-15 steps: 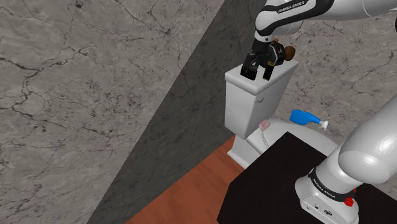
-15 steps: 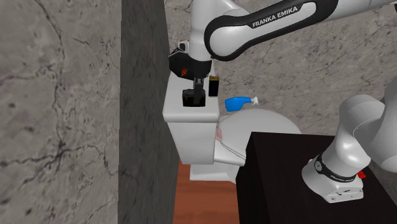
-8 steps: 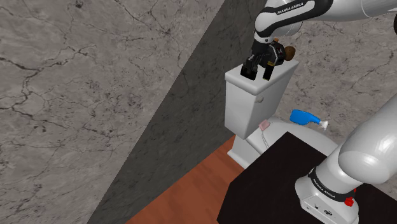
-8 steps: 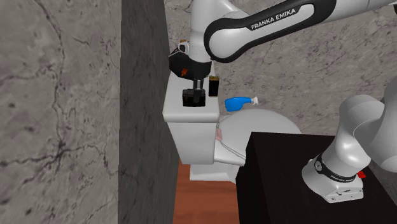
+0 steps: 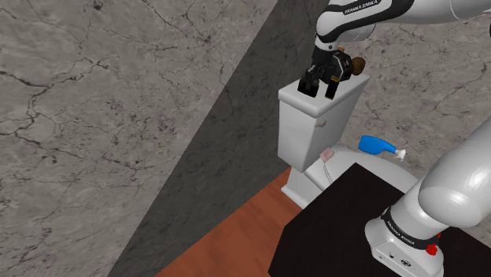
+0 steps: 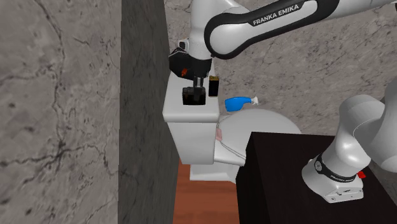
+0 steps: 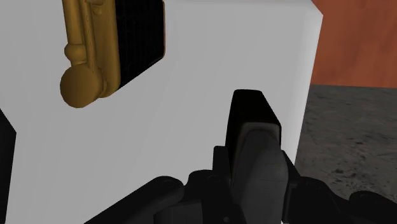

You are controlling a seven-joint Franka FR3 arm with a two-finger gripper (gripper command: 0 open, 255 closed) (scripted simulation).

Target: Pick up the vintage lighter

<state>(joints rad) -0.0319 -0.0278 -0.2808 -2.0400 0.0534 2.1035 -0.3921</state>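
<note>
In the shoulder view the gripper is seen low over the tank lid, jaws apart and empty; the lighter is stood just beside it. In the second exterior view the lighter is seen upright on the lid, at the gripper's right. In the wrist view the gold-and-black lighter is shown clear of a finger.

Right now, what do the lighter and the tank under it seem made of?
The lighter has gold fittings with a soft sheen, brass-like, on a black body with a fine grid texture; probably metal. The toilet tank is smooth, plain white, no gloss showing; likely ceramic, but the look leaves that open.
</note>
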